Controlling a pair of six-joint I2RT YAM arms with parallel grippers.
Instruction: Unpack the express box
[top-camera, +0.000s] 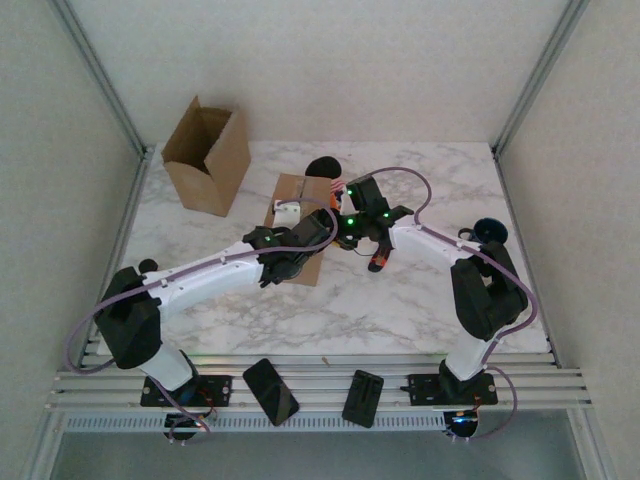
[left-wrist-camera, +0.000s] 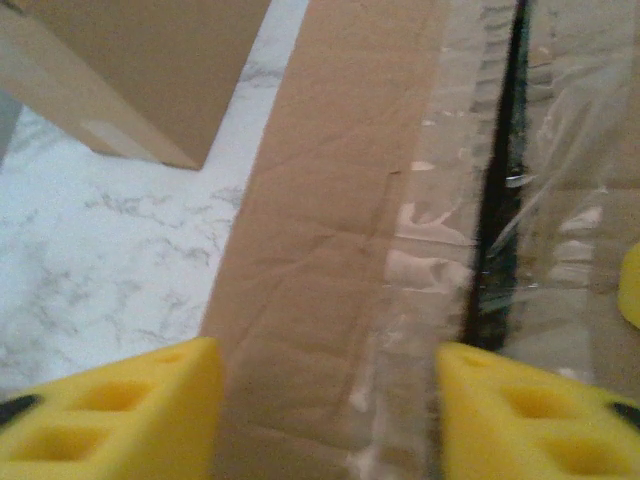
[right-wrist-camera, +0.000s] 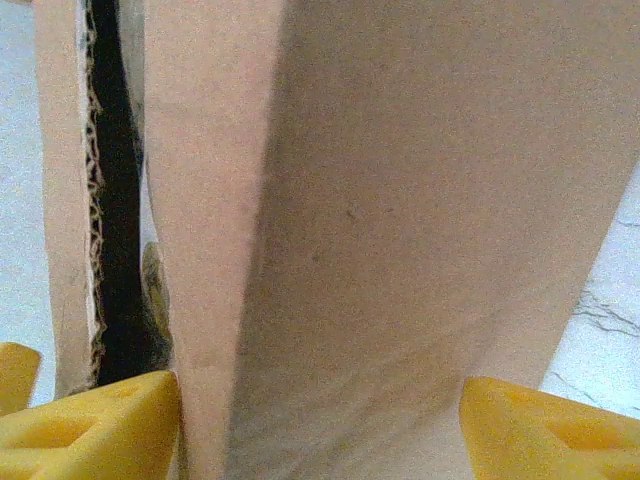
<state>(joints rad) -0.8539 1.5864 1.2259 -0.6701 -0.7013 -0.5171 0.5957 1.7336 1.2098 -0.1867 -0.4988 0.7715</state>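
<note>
– Left gripper (left-wrist-camera: 328, 410): how does it stand?
– Its yellow fingers (left-wrist-camera: 120, 415) are partway apart, low over the taped box (top-camera: 305, 190). They sit astride one top flap (left-wrist-camera: 320, 220), beside the dark slit (left-wrist-camera: 495, 200) along the middle seam. Nothing looks pinched. Likely it is there to pin the box down or to catch that flap's edge.
– And the right gripper (right-wrist-camera: 320, 425)?
– Wide. A raised flap (right-wrist-camera: 400, 200) fills the gap from pad to pad; whether the pads squeeze it cannot be told. It seems placed to lift that side while the other arm steadies.
– Where is the box?
– Flat on the bench (top-camera: 420, 300), about midway across and nearer the far edge, with both arms meeting over it. Clear tape (left-wrist-camera: 560, 250) lies wrinkled beside the seam, so unpacking looks barely begun.
– Around it?
– An open carton (top-camera: 207, 155) stands at the far left corner, a black disc (top-camera: 322, 166) lies just behind the box, and a blue round thing (top-camera: 490, 230) sits by the right edge. The bench has a white marble pattern, with pale walls and metal posts (top-camera: 100, 70) around it.
</note>
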